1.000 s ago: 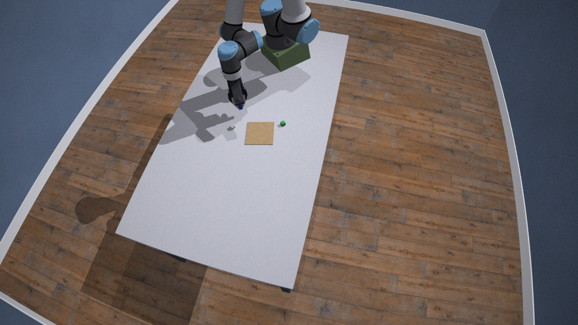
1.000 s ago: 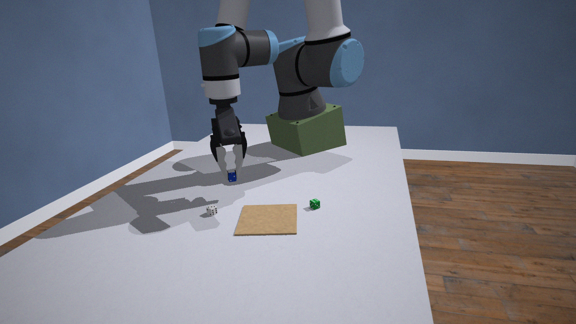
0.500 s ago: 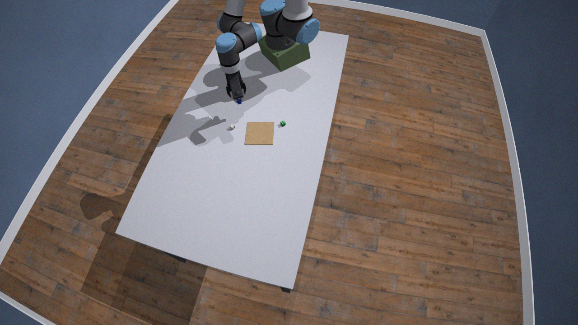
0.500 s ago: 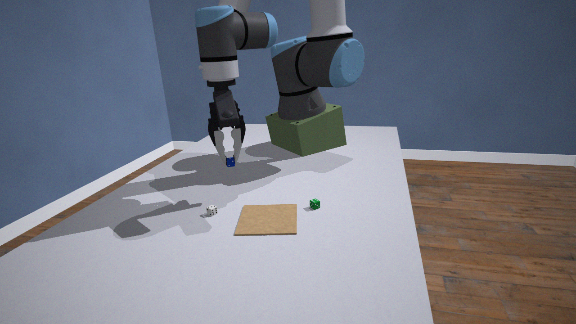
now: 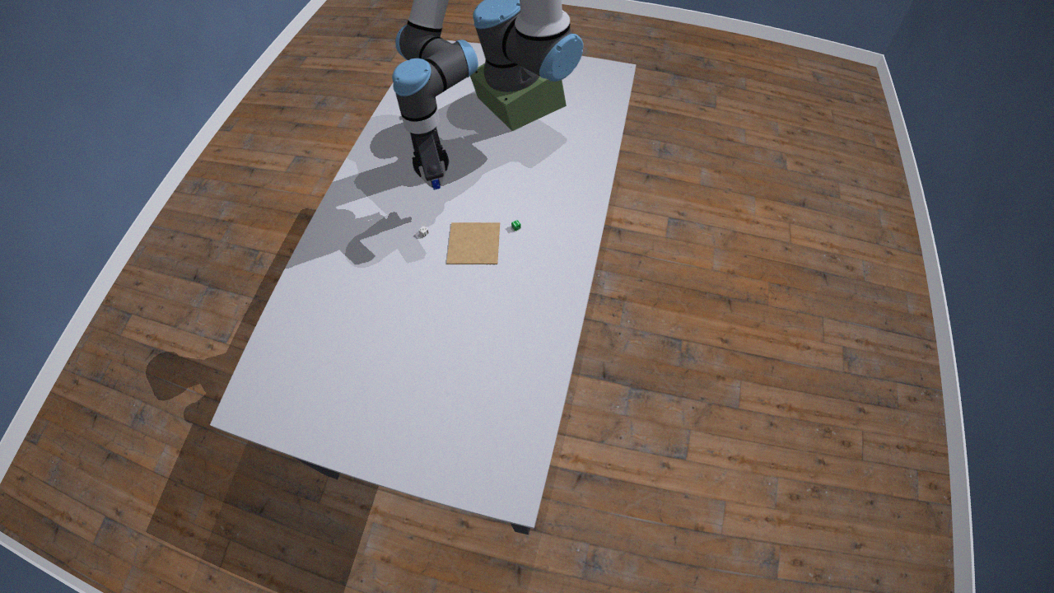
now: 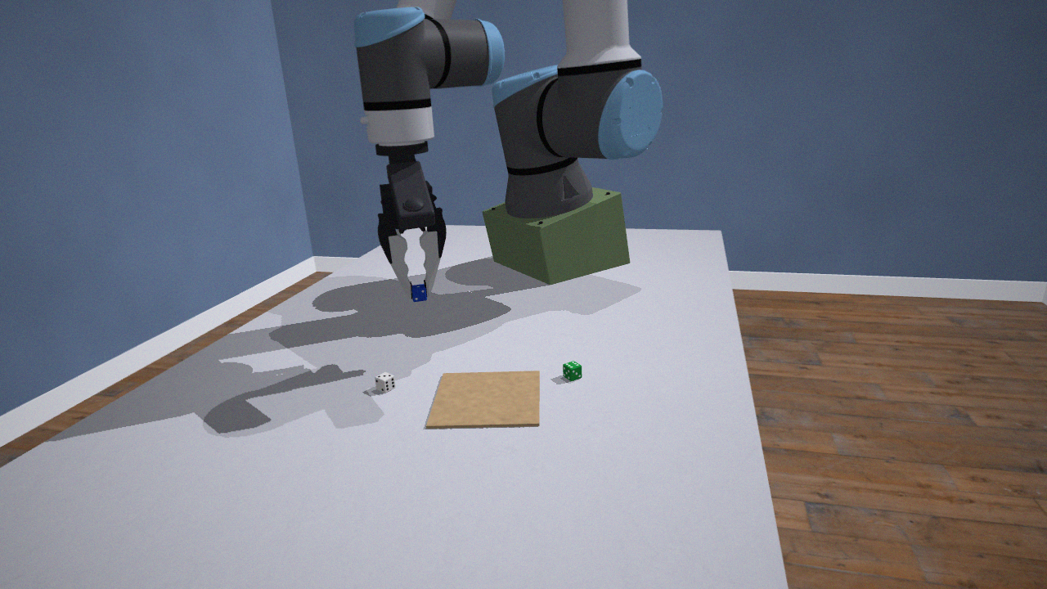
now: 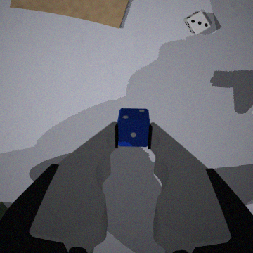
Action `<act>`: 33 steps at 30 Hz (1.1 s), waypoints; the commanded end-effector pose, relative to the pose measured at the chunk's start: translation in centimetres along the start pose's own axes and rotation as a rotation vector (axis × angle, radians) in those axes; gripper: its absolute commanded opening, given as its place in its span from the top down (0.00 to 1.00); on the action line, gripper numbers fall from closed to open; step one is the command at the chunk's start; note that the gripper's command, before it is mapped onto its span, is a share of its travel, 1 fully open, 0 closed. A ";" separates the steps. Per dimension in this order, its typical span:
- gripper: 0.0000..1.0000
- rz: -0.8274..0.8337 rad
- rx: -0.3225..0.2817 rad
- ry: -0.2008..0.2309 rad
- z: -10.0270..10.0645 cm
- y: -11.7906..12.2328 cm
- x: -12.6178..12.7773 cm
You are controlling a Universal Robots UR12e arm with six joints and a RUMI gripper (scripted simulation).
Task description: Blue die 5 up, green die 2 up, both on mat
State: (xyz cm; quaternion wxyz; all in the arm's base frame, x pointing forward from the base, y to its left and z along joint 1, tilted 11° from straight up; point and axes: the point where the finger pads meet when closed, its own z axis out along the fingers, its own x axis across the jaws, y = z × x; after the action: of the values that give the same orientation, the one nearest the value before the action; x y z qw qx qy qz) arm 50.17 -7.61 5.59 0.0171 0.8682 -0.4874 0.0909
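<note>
My gripper (image 6: pixel 419 287) is shut on the blue die (image 6: pixel 419 292) and holds it a little above the white table, behind the mat and towards the robot base. In the wrist view the blue die (image 7: pixel 133 127) sits between the fingertips. It also shows in the overhead view (image 5: pixel 436 184). The tan mat (image 6: pixel 485 398) lies flat on the table, with nothing on it. The green die (image 6: pixel 572 370) sits on the table just off the mat's far right corner. The white die (image 6: pixel 384 382) sits on the table left of the mat and shows in the wrist view (image 7: pixel 197 22).
The robot's green base block (image 6: pixel 559 238) stands at the back of the table. The arm casts dark shadows on the table left of the mat. Wooden floor (image 6: pixel 893 410) surrounds the table.
</note>
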 end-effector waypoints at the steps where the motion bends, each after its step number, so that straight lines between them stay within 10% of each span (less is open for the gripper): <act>1: 0.97 -0.013 0.001 0.001 0.0 -0.1 0.0; 33: 0.97 -0.700 0.001 -0.005 0.0 -5.8 -3.4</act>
State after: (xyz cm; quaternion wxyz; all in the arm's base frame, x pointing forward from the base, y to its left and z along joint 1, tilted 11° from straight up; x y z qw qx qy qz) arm 52.80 -2.76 5.34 0.0420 0.9709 -0.2216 0.0801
